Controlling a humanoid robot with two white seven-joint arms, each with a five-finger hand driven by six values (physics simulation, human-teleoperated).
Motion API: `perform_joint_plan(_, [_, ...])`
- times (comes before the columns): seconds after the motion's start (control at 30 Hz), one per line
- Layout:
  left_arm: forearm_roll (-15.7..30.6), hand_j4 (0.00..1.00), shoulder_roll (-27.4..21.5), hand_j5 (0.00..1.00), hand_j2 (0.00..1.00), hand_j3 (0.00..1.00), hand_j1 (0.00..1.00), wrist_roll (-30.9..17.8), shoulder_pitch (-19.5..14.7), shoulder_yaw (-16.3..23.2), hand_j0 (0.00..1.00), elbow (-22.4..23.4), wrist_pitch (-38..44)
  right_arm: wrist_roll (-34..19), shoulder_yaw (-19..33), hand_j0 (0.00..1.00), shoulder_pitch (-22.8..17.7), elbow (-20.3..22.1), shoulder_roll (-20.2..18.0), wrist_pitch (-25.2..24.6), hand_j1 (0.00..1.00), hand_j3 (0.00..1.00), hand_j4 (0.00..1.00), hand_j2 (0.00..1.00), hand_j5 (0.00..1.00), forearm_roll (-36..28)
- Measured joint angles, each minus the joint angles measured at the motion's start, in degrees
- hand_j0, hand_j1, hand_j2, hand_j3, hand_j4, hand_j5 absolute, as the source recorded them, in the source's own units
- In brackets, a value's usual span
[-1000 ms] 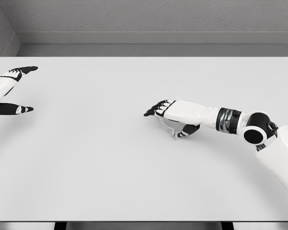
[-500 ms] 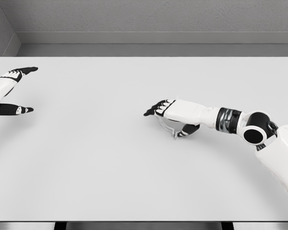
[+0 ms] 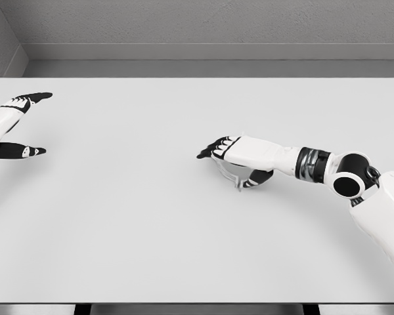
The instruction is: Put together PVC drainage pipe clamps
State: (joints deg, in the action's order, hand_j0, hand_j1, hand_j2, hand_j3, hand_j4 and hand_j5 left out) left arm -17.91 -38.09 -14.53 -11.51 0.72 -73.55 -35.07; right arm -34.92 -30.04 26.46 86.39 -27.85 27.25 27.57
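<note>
1. Gripping the clamp (image 3: 231, 173) is the step in hand, by my reading: the right hand (image 3: 233, 161) lies over it near the middle of the bench (image 3: 184, 249), a little right of centre and well away from every edge.
2. To do it well, the hand should close gently and evenly, since the clamp looks like a thin pale ring (it nearly vanishes against the bench top) and could skate sideways or tip if one finger pushes first.
3. A firm pinch between thumb and fingers across the ring, made before any lift, seems the safer way; lifting on a half-made grip risks dropping the piece.
4. Only one clamp piece shows, so the mating part cannot be placed from this view.
5. The right arm comes in from the right edge, forearm stretched leftward and nearly level, wrist low over the bench.
6. Its fingers (image 3: 209, 151) point left and curve down over the clamp's top, with the thumb (image 3: 257, 178) tucked under on the near side; the hand is narrowed round the ring, though whether it grips it tightly or merely cages it I cannot tell.
7. The left hand (image 3: 16, 125) rests at the left edge, spread wide and holding nothing.
</note>
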Motion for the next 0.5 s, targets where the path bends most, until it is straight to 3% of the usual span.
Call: perform_joint_plan(0.5, [0.0, 1.0, 0.0, 1.0, 1.0, 1.0, 1.0, 0.0, 0.0, 0.0, 1.0, -0.15, 0.0, 0.0, -0.04, 1.0, 0.26, 0.03, 0.33, -0.02, 1.0, 1.0, 1.0, 1.0, 1.0, 0.0])
